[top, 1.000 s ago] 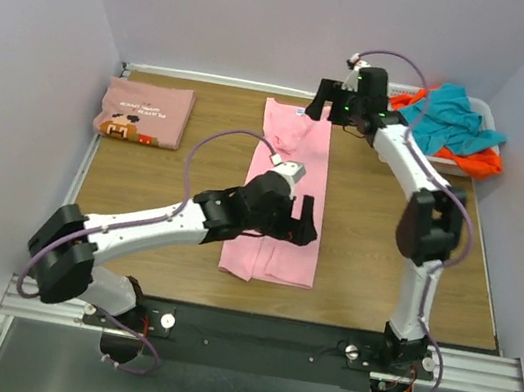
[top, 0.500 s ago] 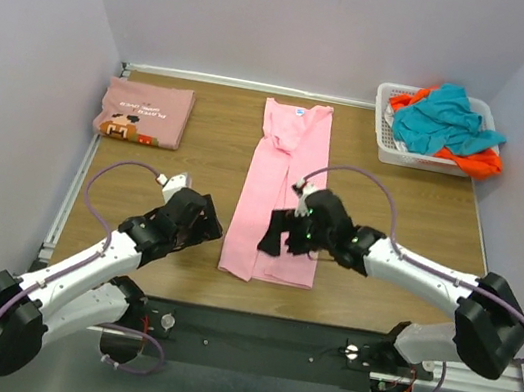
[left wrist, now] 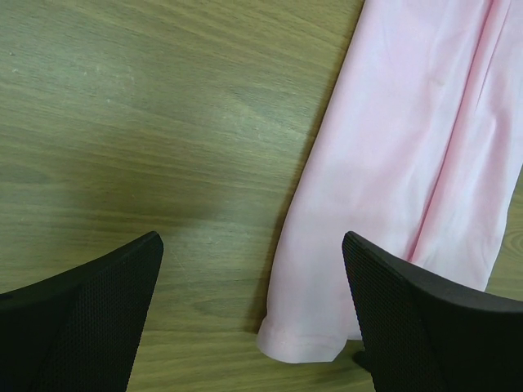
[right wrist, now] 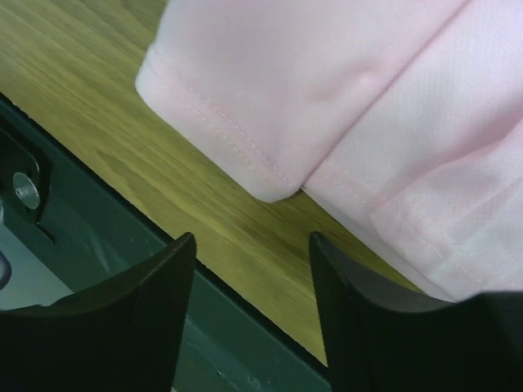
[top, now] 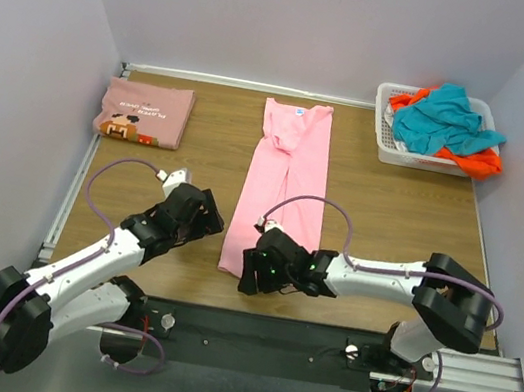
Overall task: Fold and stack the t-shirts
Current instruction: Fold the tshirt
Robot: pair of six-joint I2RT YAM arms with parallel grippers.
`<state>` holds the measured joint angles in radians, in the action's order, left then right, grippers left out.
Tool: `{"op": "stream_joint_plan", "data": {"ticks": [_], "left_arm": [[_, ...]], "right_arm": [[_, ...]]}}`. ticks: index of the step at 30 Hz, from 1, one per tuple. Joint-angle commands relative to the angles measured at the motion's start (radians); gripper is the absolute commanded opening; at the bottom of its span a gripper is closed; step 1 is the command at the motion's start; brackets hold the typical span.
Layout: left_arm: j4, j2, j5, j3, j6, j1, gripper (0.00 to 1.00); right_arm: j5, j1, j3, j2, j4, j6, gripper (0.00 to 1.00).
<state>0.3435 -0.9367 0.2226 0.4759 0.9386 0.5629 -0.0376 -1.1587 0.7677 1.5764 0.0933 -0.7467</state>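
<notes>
The plain light-pink t-shirt [top: 286, 175] lies folded into a long strip down the middle of the table, with its blue neck label at the far end. My left gripper [top: 205, 219] is open and empty over bare wood, just left of the shirt's near left edge [left wrist: 409, 147]. In the left wrist view the gripper [left wrist: 252, 245] frames the near hem corner. My right gripper [top: 248, 273] is open and empty at the shirt's near left hem corner [right wrist: 327, 90], low over the table's front edge [right wrist: 252, 241]. The dusty-pink tee with the pixel print [top: 145, 112] lies folded at the far left.
A white basket [top: 383, 141] at the far right holds the teal tee [top: 448, 117] and the orange tee [top: 481, 164]. The dark mounting rail [right wrist: 90, 278] runs just below the table's front edge. Walls close in the left, back and right.
The right arm swung from the far end of the shirt to its near hem, then toward the near left corner. The left arm drew off the shirt to its left side.
</notes>
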Motion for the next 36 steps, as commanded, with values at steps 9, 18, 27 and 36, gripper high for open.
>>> {"op": "stream_joint_plan", "data": {"ticks": [9,18,27,36], "left_arm": [[-0.046,-0.048,-0.028,0.004,-0.05,-0.02,0.98],[-0.037,-0.036,-0.023,0.01,-0.067,-0.026,0.98],[-0.037,-0.039,-0.022,0.026,-0.078,-0.029,0.98],[-0.066,-0.045,-0.049,0.01,-0.093,-0.031,0.98]], "right_arm": [[0.148,-0.032,0.053,0.094,-0.041,-0.105,0.51],[0.22,-0.039,0.039,0.112,-0.037,-0.187,0.31],[0.246,-0.056,0.041,0.076,-0.023,-0.206,0.0],[0.323,-0.096,0.074,-0.01,0.082,-0.194,0.0]]}}
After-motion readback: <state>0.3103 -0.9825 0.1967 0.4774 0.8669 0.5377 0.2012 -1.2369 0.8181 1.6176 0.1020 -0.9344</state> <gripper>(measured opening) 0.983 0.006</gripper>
